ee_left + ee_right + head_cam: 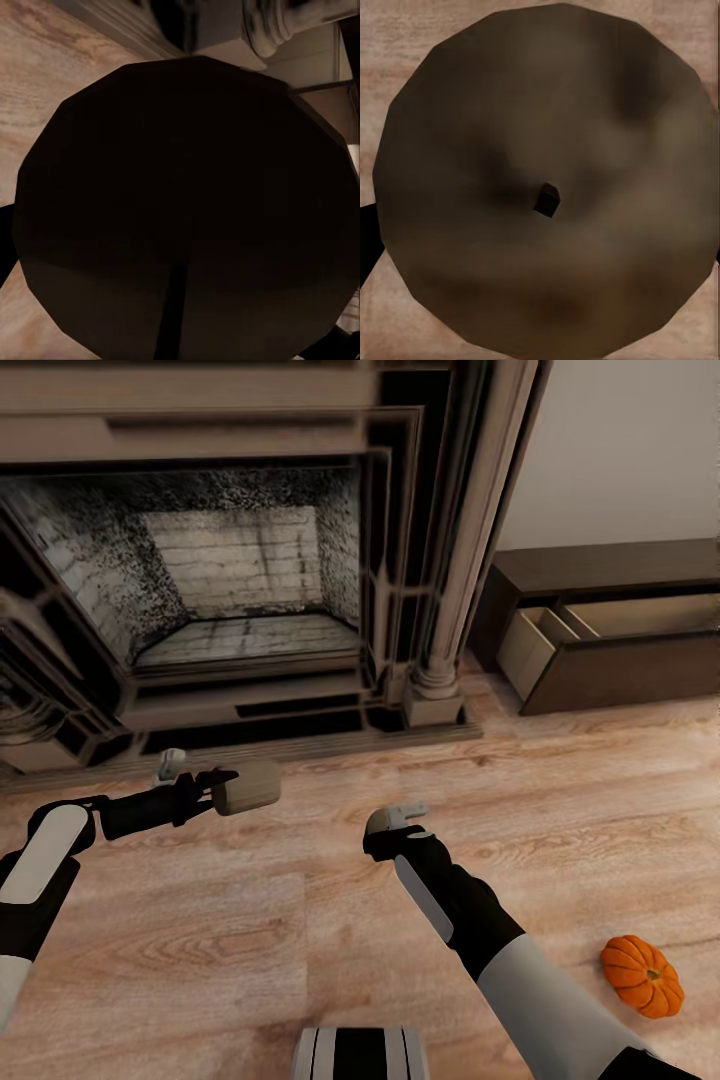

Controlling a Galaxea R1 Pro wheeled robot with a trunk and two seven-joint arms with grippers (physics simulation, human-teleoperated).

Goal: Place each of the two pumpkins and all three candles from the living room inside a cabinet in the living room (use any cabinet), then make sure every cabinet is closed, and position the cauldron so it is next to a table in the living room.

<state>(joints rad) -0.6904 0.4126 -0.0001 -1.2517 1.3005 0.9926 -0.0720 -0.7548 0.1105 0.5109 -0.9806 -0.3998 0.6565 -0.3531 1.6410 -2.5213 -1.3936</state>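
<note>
**Tan candles in both grippers, drawer waiting open**

Dark, shadowed wax filled most of each wrist view. The left gripper (222, 788) was clamped on a candle (247, 787) carried sideways, its long axis level and its flat end facing the cabinet (610, 660), presumably for transport there. The right gripper (392, 828) pointed down; its wrist camera faced a candle top (547, 180), wick dot toward the lens, apparently gripped upright. One pumpkin (642, 975) sat stem-up on the floor (250, 920). An open drawer (560, 625) showed beside the fireplace (240, 560).
</note>
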